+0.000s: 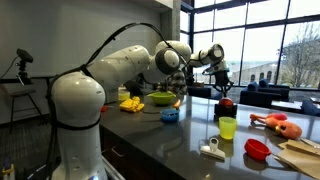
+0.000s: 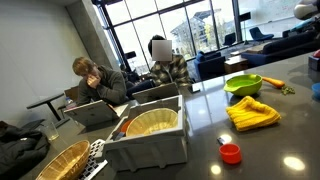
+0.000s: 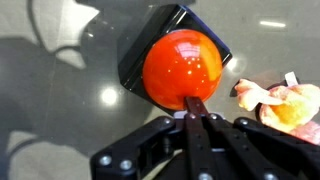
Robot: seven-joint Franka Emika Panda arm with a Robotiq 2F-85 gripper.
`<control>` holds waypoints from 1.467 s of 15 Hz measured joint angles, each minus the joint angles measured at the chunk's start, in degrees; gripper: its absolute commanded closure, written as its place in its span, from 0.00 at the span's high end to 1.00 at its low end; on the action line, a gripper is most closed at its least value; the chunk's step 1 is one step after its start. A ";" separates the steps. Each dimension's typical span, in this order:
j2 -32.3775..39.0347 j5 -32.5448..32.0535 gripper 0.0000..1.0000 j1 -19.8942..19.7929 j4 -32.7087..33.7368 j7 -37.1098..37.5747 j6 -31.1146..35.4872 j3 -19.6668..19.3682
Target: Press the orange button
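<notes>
In the wrist view we see the orange button point(image 3: 182, 66) sitting upper centre on the desk point(image 3: 55, 110), straight ahead of our pincer point(image 3: 195, 104), which is closed and empty, its tip seemingly just touching the dome's lower edge.

In the wrist view the button point(image 3: 182, 68) sat on its base point(image 3: 172, 22), just ahead of the end effector point(image 3: 193, 104), with the toy point(image 3: 282, 103) lying to its right. In an exterior view the cup point(image 1: 227, 127) stood on the worktop point(image 1: 180, 140), nearer the camera than the button.
</notes>
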 measured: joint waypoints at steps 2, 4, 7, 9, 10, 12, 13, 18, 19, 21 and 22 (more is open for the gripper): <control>-0.25 0.50 0.00 -0.20 0.98 0.00 0.18 0.00; -0.69 1.05 0.00 -0.40 1.72 0.00 0.42 0.00; -1.48 1.52 0.00 -0.44 1.82 0.00 0.64 0.02; -1.55 1.59 0.00 -0.44 1.81 0.00 0.70 0.04; -1.54 1.59 0.00 -0.44 1.72 0.00 0.70 0.06; -1.44 1.59 0.00 -0.44 1.35 0.00 0.69 0.07; -1.35 1.59 0.00 -0.43 1.02 0.00 0.66 0.07; 0.33 1.46 0.00 -0.18 -0.84 0.00 -0.31 -0.65; 0.37 1.46 0.00 -0.07 -0.91 0.00 -1.05 -0.86; 0.48 1.37 0.00 0.18 -0.91 0.00 -1.55 -1.28; 0.50 1.38 0.00 0.27 -0.91 0.00 -1.61 -1.44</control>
